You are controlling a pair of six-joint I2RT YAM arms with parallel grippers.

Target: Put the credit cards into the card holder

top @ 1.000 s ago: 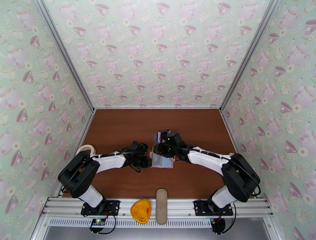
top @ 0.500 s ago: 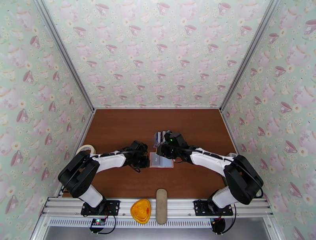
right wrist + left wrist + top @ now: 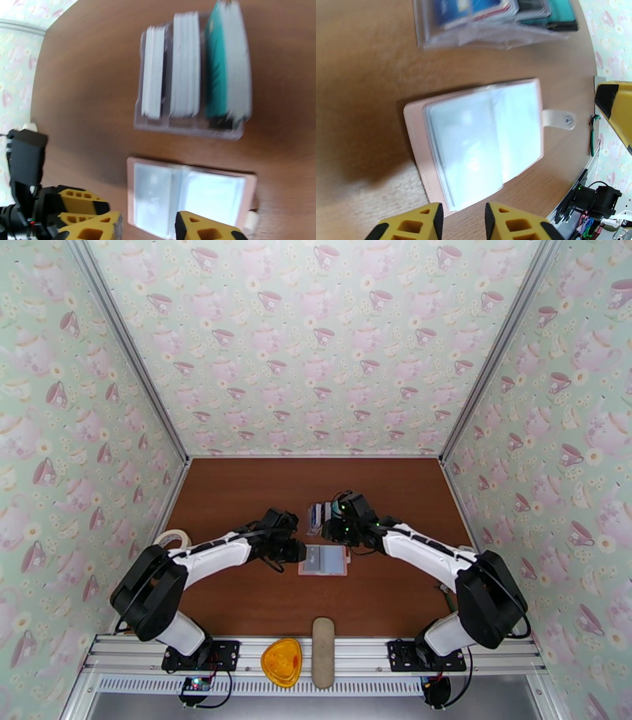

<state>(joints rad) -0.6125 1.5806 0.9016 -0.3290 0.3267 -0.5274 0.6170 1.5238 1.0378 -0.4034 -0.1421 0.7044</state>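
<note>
The small pale pink rectangular card holder lay open and flat on the brown wooden table. Its translucent plastic sleeves faced up and its pale snap tab stuck out to one side. Just beyond it stood the clear plastic rack, with the thin plastic credit cards on edge inside it in three tight packs, two white and one teal with dark.

Our left gripper hung at the holder's edge, its jaws a modest gap apart with nothing between them. We could not tell whether it touched the pink cover. Our right gripper hovered above the holder, facing the rack, its jaws spread wider and empty.

We judged the pick to be the first hazard. The cards sat face to face, so the jaws could close on several at once, or on the rack's wall. The rack looked light, and a pull on a wedged card might lift or topple it and spill the packs.

The second hazard was the insertion. The holder rested loose on a smooth surface, so a card pushed at a sleeve mouth could shove it away unless the left gripper pinned it. The sleeves looked floppy and their openings were hard to make out, so a card might ride over the top instead of going in.

The two grippers also worked near each other, and a careless reach could knock one against the other.
</note>
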